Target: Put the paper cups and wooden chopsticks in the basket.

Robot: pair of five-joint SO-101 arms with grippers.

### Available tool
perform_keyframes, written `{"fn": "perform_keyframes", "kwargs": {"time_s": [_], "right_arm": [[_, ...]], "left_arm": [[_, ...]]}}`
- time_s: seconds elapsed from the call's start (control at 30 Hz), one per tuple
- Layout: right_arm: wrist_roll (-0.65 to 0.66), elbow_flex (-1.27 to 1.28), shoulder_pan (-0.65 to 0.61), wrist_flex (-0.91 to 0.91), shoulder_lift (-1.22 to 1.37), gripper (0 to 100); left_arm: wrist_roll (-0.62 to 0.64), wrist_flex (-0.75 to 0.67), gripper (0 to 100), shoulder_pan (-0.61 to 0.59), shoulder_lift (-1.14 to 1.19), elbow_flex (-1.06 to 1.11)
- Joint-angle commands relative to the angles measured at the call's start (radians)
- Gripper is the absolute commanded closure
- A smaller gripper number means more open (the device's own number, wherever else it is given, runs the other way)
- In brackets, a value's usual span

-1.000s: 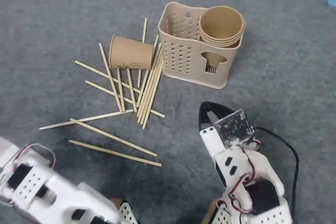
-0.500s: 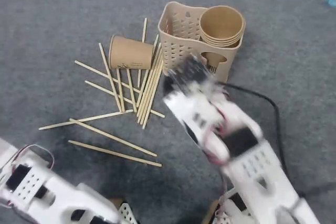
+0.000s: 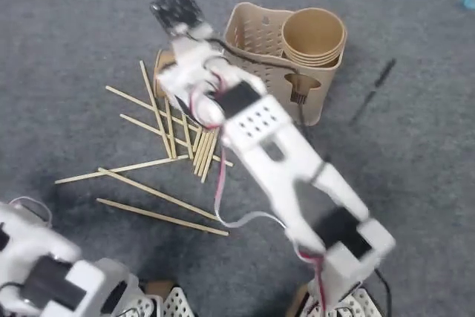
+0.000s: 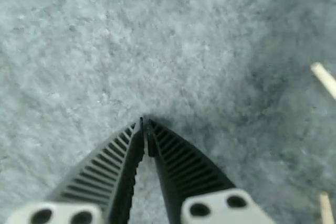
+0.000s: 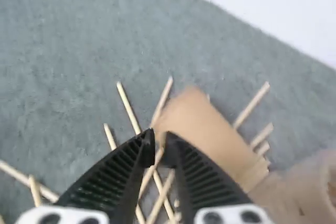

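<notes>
Cups are in your basket; one cup and all chopsticks lie on the tabletop. Right fingers slightly apart, left fingers together.

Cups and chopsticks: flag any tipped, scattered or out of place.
One paper cup lies on its side beside the basket, over chopsticks strewn loose across the grey mat.

1. The basket is beige perforated plastic and stands upright.
2. A nested stack of brown paper cups sits upright in one end of the basket.
3. Another paper cup lies on its side just beside the basket's opposite end.
4. Pale wooden chopsticks lie flat, scattered and crossing, beside that lying cup and farther from the basket.
</notes>
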Motion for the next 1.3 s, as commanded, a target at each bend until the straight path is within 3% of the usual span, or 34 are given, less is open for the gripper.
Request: {"fn": "perform_keyframes", "kwargs": {"time_s": [0.0, 0.3, 0.57, 0.77, 0.9, 1.27], "right_arm": [[-0.025, -0.290, -0.015, 0.074, 0.148, 85.2], [-0.322, -0.810, 0.022, 0.084, 0.633, 85.4], [-0.328, -1.234, 0.027, -0.012, 1.049, 85.3], [-0.321, -1.289, 0.065, -0.002, 1.145, 85.3], [-0.230, -1.297, 0.074, 0.130, 1.145, 85.7], [-0.195, -1.379, 0.054, 0.619, 0.998, 85.8]], "left_arm": [[0.014, 0.020, 99, -0.008, 0.028, -0.062], [0.014, 0.020, 99, -0.008, 0.028, -0.062], [0.014, 0.020, 99, -0.008, 0.028, -0.062], [0.014, 0.020, 99, -0.006, 0.028, -0.062], [0.014, 0.020, 99, -0.006, 0.028, -0.062], [0.014, 0.020, 99, -0.005, 0.028, -0.062]]}}
